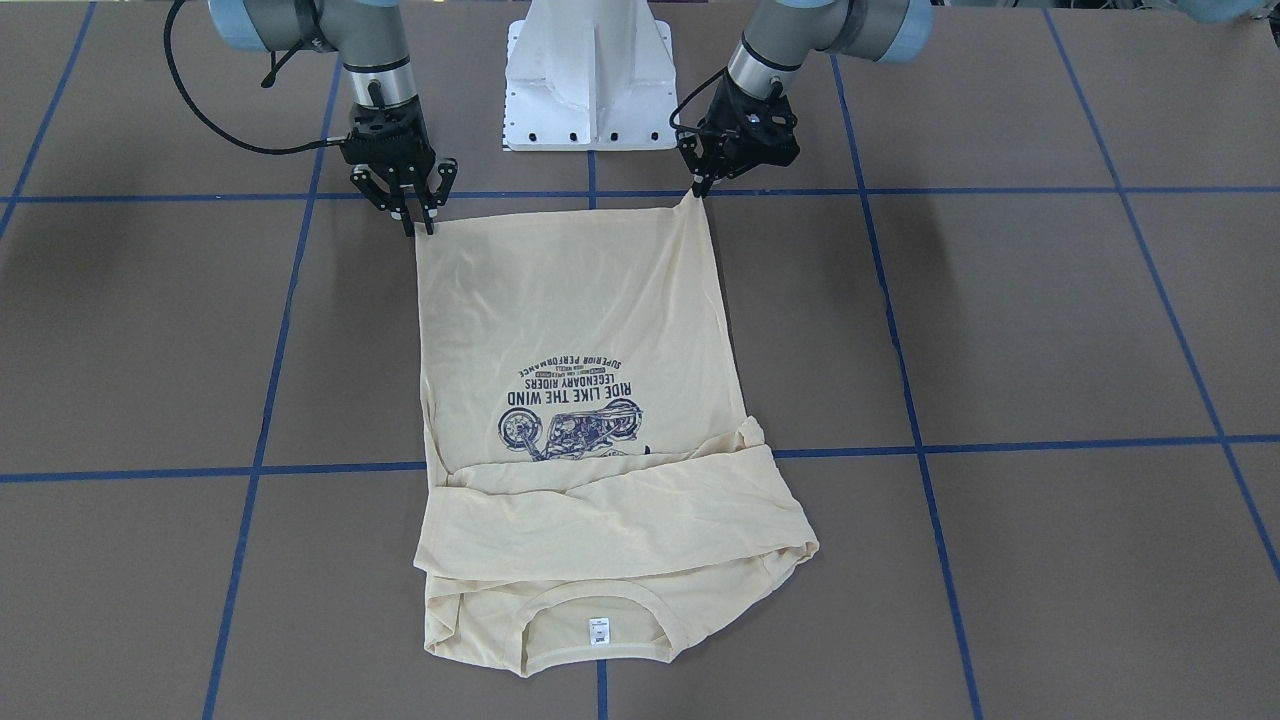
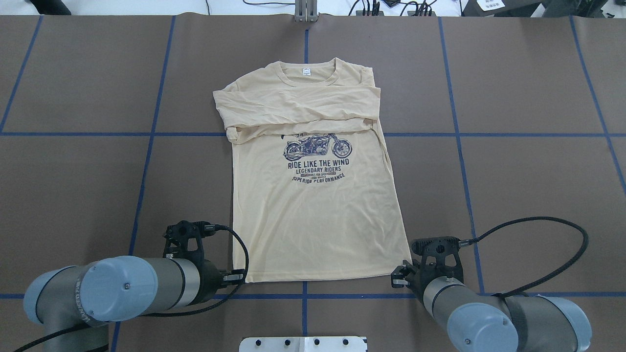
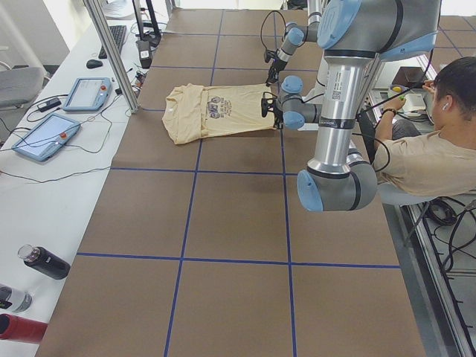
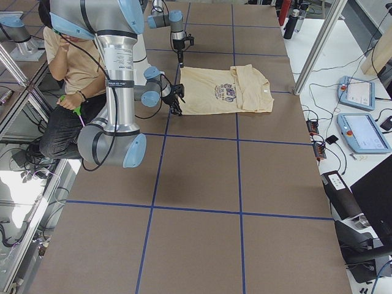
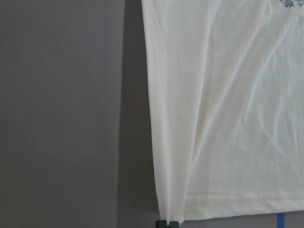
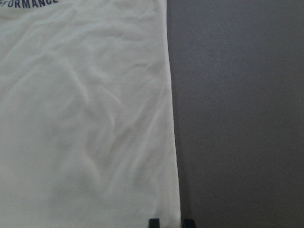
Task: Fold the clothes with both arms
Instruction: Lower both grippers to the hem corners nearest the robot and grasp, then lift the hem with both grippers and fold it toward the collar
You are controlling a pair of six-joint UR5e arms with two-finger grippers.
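A brown paper-covered surface [image 2: 513, 171] gridded with blue tape carries everything. Two silver-grey jointed arms with light blue caps reach out from either side of the white pedestal base [image 1: 588, 80]: the left arm [image 2: 122, 288] and the right arm [image 2: 489, 318].

Straight out from the pedestal lies the pale cream-yellow long-sleeved thin shirt [image 2: 313, 220], print side up, hem nearest the pedestal and collar farthest from it. Both long sleeves [image 2: 298, 105] are laid across the chest, covering the top of the navy motorcycle print [image 2: 318, 146].

The black left end effector [image 1: 697, 192] pinches its hem corner, which is tented up a little off the surface. The black right end effector [image 1: 420, 222] sits at the other hem corner with its fingers spread astride the edge, not clamped as far as the wrist view shows.

The small white neck label [image 2: 306, 72] faces up inside the collar.

Judging by this, the sleeve folds are done; folding the hem over toward the collar remains.
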